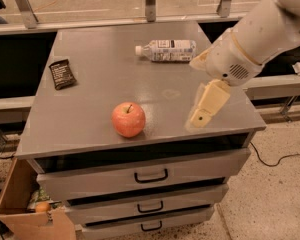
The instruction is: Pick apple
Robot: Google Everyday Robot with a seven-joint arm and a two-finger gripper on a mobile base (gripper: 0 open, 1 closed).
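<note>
The apple (128, 119) is red-pink with yellowish patches and a short brown stem. It stands upright near the front edge of the grey cabinet top (90, 104), left of centre. My gripper (204, 109) is cream-coloured and hangs from the white arm that reaches in from the upper right. It is above the front right part of the top, to the right of the apple and apart from it. It holds nothing that I can see.
A clear plastic bottle (167, 50) lies on its side at the back of the top. A dark packet (62, 74) lies at the left. Three drawers (150, 175) are below the top. A cardboard box (20, 209) at the lower left holds a small orange fruit (42, 207).
</note>
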